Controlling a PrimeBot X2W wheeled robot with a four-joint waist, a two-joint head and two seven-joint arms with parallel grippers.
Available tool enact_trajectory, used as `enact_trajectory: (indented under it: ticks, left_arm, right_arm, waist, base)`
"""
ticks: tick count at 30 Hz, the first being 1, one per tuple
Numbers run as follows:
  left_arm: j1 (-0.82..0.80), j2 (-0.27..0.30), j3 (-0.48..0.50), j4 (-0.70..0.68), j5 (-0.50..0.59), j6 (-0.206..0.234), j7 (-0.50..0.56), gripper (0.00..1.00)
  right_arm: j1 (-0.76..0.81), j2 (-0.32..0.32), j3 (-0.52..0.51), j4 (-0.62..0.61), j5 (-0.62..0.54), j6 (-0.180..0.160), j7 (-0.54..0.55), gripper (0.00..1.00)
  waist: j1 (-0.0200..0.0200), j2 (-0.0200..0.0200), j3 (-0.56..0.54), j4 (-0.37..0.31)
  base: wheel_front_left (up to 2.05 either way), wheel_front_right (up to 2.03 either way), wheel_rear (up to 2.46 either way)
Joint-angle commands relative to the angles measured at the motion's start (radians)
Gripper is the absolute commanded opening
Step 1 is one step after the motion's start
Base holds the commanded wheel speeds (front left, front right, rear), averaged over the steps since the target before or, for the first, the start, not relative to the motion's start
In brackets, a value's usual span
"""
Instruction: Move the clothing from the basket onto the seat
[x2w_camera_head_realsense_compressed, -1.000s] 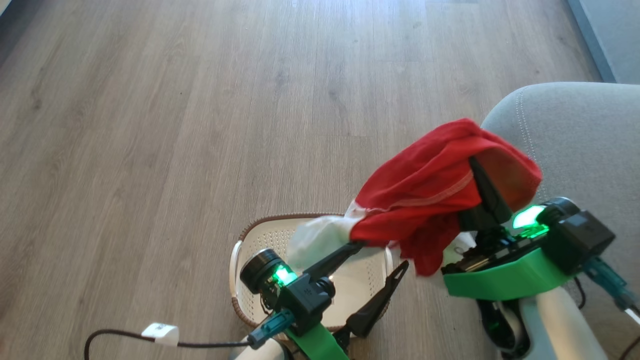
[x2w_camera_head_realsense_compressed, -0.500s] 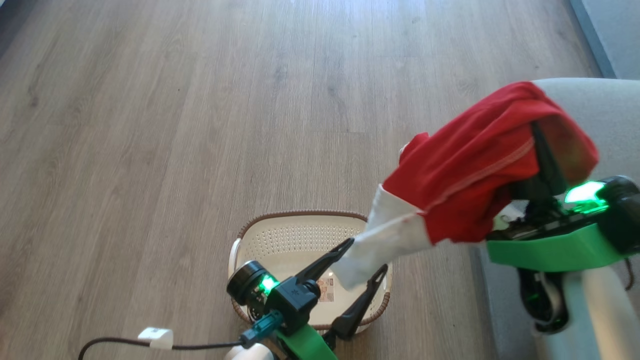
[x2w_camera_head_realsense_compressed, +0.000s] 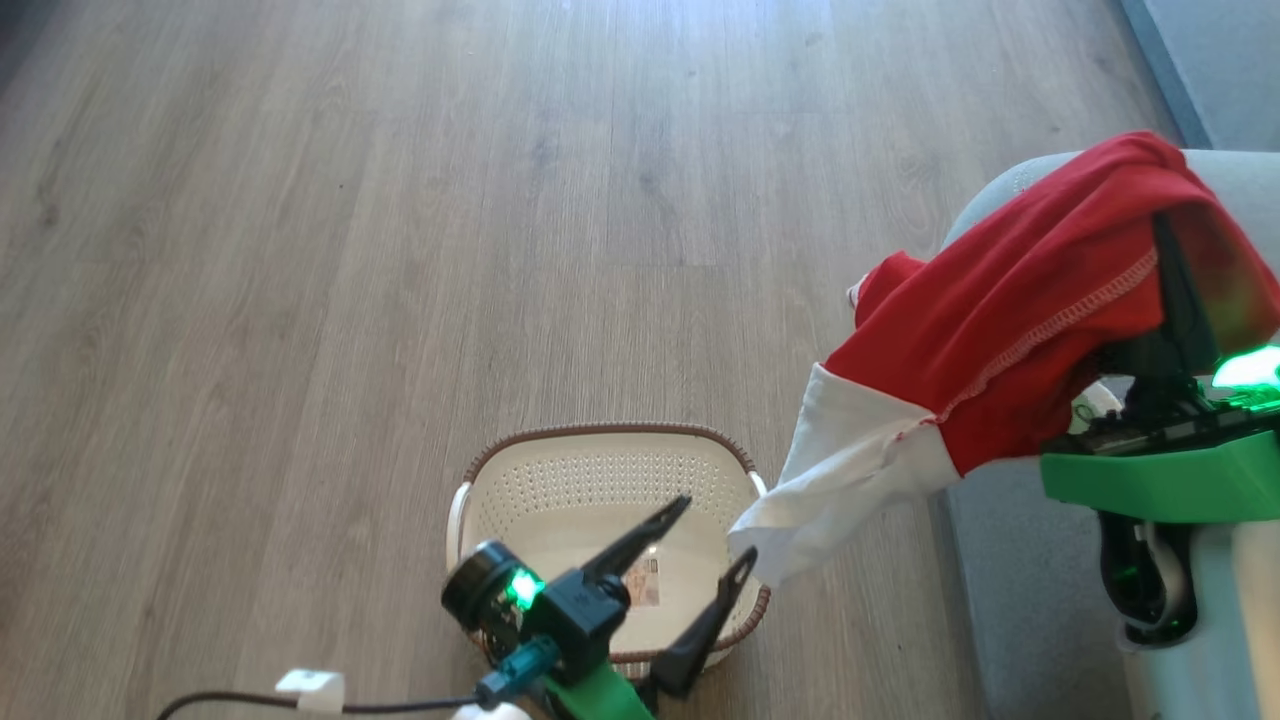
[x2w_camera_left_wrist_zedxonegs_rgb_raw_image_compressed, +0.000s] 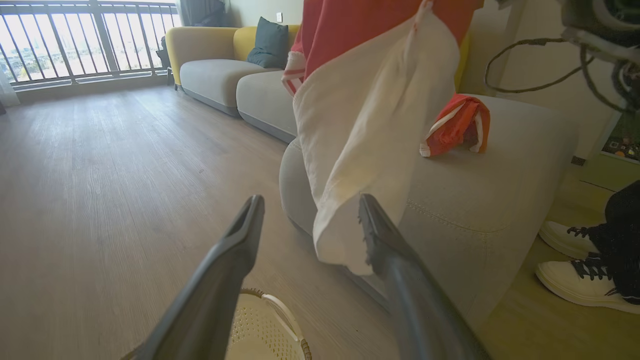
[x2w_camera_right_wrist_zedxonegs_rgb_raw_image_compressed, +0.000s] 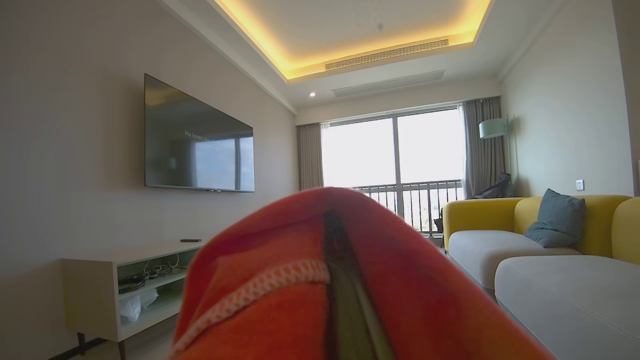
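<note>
Wood-plank floor (x2w_camera_head_realsense_compressed: 400, 250), cream perforated plastic basket (x2w_camera_head_realsense_compressed: 520, 450) now showing bare: soft red-and-white fabric garment (x2w_camera_head_realsense_compressed: 1010, 330), raised clear, hangs pinched in right gripper (x2w_camera_head_realsense_compressed: 1172, 280) over a corner of grey upholstered seat (x2w_camera_left_wrist_zedxonegs_rgb_raw_image_compressed: 500, 185); left gripper (x2w_camera_head_realsense_compressed: 718, 526) gaping wide above basket; release judged next.

Grey-brown plank floor (x2w_camera_head_realsense_compressed: 400, 250) before me, bearing the cream perforated basket (x2w_camera_head_realsense_compressed: 600, 432), the grey sofa seat (x2w_camera_left_wrist_zedxonegs_rgb_raw_image_compressed: 500, 190) near it on my right, and a person's white shoes (x2w_camera_left_wrist_zedxonegs_rgb_raw_image_compressed: 575, 282) beside the seat. One bunched red-and-white garment (x2w_camera_left_wrist_zedxonegs_rgb_raw_image_compressed: 457, 125) lies on the seat's top
</note>
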Motion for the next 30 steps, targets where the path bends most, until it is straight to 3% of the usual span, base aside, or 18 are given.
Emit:
enact_trajectory:
  ticks: [1,21,30]
  left_arm:
    - [-0.013,0.006,0.019,-0.020,0.005,-0.001,-0.005,1.00]
    - [0.024,0.033,-0.007,0.027,0.010,-0.001,-0.005,1.00]
    - [0.021,0.026,0.010,0.015,0.009,-0.001,-0.005,1.00]
  right_arm:
    - [-0.047,-0.010,0.012,-0.041,0.000,0.000,-0.006,0.00]
    - [-0.024,-0.011,-0.035,-0.031,-0.013,0.000,-0.006,0.00]
    - [-0.041,-0.015,-0.048,-0.031,-0.026,0.000,-0.006,0.00]
  waist:
    - [0.0000,0.0000,-0.001,-0.004]
    - [0.0000,0.0000,0.011,-0.055]
    - [0.0000,0.0000,0.041,-0.146]
  base:
    - [0.00,0.00,0.00]
    - [0.00,0.00,0.00]
    - [0.00,0.00,0.00]
